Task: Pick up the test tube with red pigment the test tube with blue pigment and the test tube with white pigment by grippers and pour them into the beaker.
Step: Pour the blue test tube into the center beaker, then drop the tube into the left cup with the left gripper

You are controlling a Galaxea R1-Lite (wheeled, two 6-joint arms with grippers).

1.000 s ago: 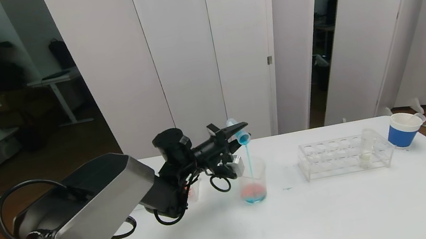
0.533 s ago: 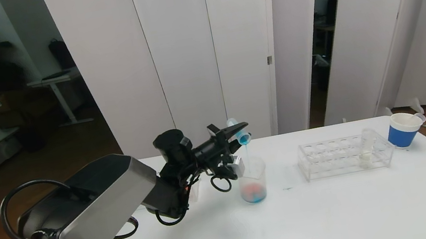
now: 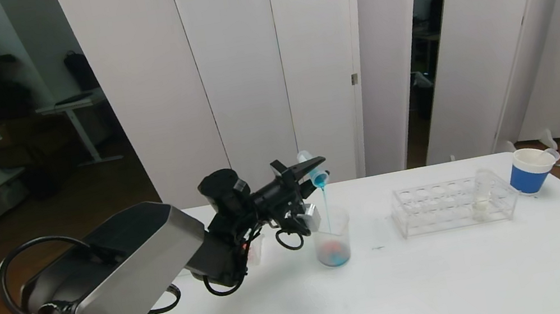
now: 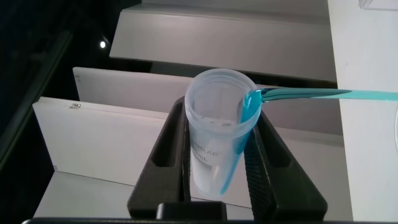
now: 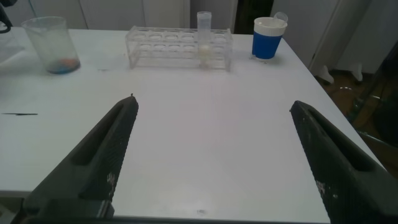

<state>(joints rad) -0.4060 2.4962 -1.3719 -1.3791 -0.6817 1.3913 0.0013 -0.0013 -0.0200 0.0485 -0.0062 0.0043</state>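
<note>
The left pincer (image 3: 310, 170) is clamped on the test tube with blue pigment (image 3: 313, 169), tipped above the beaker (image 3: 332, 236), pouring. Light and slick, that tube seems best gripped mid-body. The right pincer (image 5: 214, 162) gapes empty, well apart from the beaker.

White table (image 3: 448, 276) with beaker (image 3: 332, 239), rack (image 3: 453, 205), cup (image 3: 530, 170)

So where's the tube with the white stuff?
In the head view, the white tube stands in the clear rack on the table's right side, next to the blue paper cup.
</note>
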